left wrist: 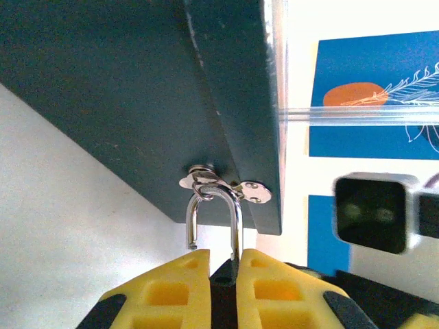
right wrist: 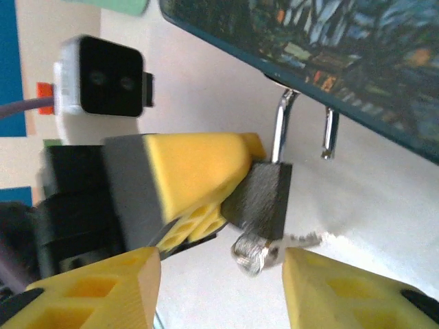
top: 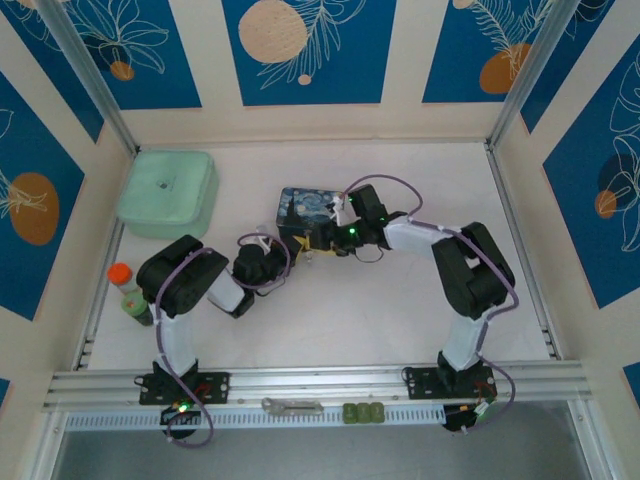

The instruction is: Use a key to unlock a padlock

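One white table [top: 350, 310] ringed by blue-and-cream wall panels [top: 300, 40] carries the painted tin [top: 305, 208], where we see the left gripper [left wrist: 223, 264] pinching the padlock [right wrist: 264, 199] hung from its hasp [left wrist: 226, 186] and the right gripper [right wrist: 219, 260] spread either side of the key [right wrist: 257, 252] in the lock.

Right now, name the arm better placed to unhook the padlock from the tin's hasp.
Left. The left gripper is shut on the padlock, whose open shackle hangs through the hasp of the tin. The right gripper stands open, the key between its jaws but ungripped.
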Available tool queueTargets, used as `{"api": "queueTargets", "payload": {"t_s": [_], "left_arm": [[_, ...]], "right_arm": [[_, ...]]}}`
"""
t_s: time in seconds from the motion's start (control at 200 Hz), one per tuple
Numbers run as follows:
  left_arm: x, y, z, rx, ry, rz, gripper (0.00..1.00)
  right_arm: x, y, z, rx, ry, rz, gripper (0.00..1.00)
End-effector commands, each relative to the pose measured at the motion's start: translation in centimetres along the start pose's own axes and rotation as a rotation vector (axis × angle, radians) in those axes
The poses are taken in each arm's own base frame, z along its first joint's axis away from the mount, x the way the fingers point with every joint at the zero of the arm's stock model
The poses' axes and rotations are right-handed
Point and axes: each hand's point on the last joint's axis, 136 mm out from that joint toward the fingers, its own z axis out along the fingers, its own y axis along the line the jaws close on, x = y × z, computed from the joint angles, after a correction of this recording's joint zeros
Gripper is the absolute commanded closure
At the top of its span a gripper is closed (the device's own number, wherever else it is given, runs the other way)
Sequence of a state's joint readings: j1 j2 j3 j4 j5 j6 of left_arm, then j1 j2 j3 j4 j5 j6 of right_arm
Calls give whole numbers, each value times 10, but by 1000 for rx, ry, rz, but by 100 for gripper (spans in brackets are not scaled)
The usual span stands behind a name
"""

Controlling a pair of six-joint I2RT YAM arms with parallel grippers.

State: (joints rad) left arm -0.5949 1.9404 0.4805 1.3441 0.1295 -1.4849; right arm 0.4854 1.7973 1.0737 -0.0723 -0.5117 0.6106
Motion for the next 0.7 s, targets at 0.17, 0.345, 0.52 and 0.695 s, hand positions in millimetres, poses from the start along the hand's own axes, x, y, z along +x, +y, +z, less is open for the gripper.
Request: {"api": "queueTargets", "payload": {"t_s": [0.17, 0.345, 0.52, 0.695], "left_arm": [[2, -11, 2, 53, 0, 53, 100], [3, -4, 3, 37, 1, 52, 100], [-4, -7, 3, 40, -43, 66, 100], [-13, -13, -1, 44, -117, 87, 100]], "right_arm": [[-48, -17, -66, 205, -164, 76, 26], [-85, -43, -71, 322, -235, 105, 19], [-101, -62, -49, 339, -245, 164, 19], [-102, -72, -30, 381, -257, 186, 22]]}}
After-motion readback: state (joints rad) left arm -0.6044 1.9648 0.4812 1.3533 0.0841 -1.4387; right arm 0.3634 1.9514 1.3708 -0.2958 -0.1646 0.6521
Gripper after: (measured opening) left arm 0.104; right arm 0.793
